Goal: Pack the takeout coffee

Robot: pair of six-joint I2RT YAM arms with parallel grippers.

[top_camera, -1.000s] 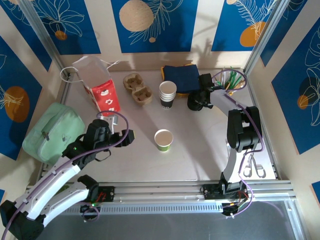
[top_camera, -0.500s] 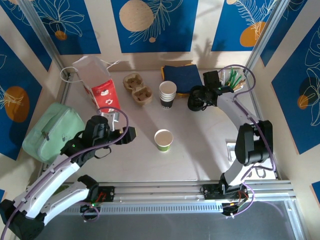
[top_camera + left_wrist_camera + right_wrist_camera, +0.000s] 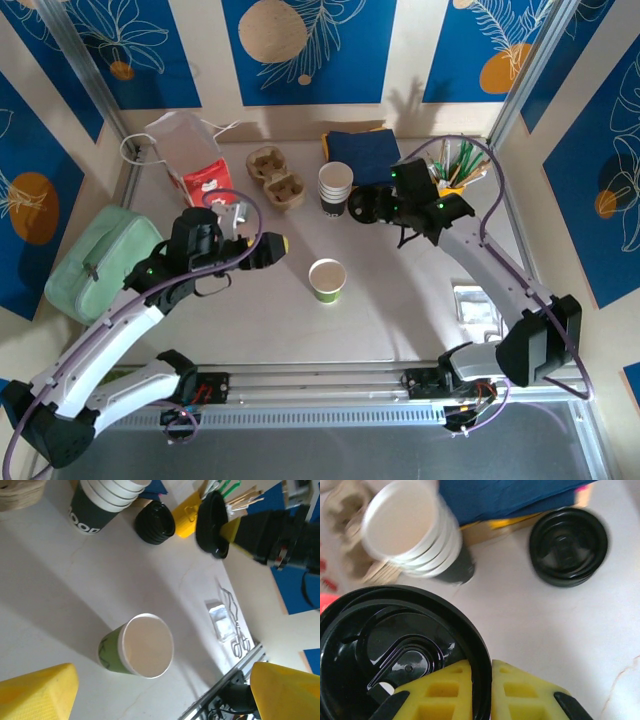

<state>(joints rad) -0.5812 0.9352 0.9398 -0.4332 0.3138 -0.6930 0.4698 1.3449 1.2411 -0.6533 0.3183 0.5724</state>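
Observation:
The takeout coffee cup point(image 3: 327, 280), lime-green paper, stands upright mid-table with its top open and no lid on it. In the left wrist view the cup point(image 3: 137, 647) sits ahead of my left gripper point(image 3: 162, 672), whose yellow fingers stand wide apart with nothing between them. From above, the left gripper point(image 3: 268, 248) hovers just left of the cup. My right gripper point(image 3: 481, 667) is shut on the rim of a round black lid point(image 3: 395, 645). The held lid point(image 3: 362, 207) hangs above the table, behind and right of the cup.
A stack of white-rimmed cups point(image 3: 335, 187) stands behind the green cup, with loose black lids point(image 3: 568, 545) and blue napkins point(image 3: 360, 155) nearby. A cardboard carrier point(image 3: 275, 177), paper bag point(image 3: 190, 165) and green pouch point(image 3: 105, 260) are on the left, and a silver tray and scissors lie on the right.
My right arm has swung left from the back-right corner, carrying the black lid toward the middle. My left gripper has edged right, closer to the green cup.

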